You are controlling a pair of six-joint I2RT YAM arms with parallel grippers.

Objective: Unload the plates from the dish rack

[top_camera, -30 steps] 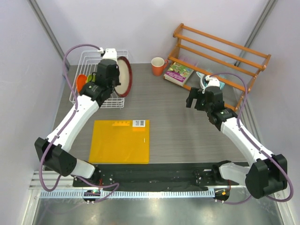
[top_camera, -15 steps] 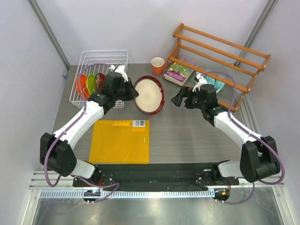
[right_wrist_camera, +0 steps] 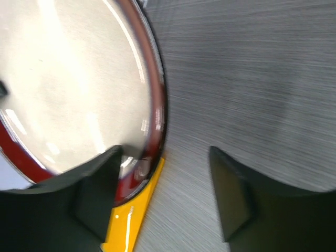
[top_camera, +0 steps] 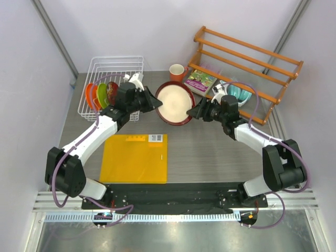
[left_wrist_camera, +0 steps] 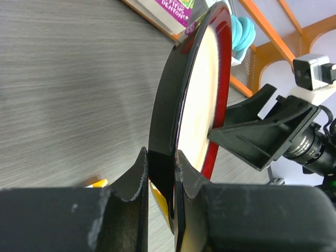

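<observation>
Behind and to the left of the left pincer (top_camera: 152,102), the white dish rack (top_camera: 118,60) is holding an orange plate (top_camera: 90,94) and a lime green plate (top_camera: 102,94) on edge. The left pincer is clamping tight on the rim of the large dark red plate (top_camera: 173,102), holding it outside the rack and tilted over the table (top_camera: 210,152), cream side turned upward. At the plate's opposite rim, the right pincer (top_camera: 197,112) is still open but closing, one finger at the rim, the other well clear, gripping nothing.

This is looking like a handover of the first plate. The next move is likely calling for the right pincer to close on the rim before the left one lets go.

Nearer the arm bases than both pincers, a yellow mat (top_camera: 135,157) is lying flat. Beyond the right pincer, an orange mug (top_camera: 177,73), a book (top_camera: 200,81), teal bowls (top_camera: 242,94) and an orange wooden shelf (top_camera: 247,58) are crowding that side, leaving little free room there
</observation>
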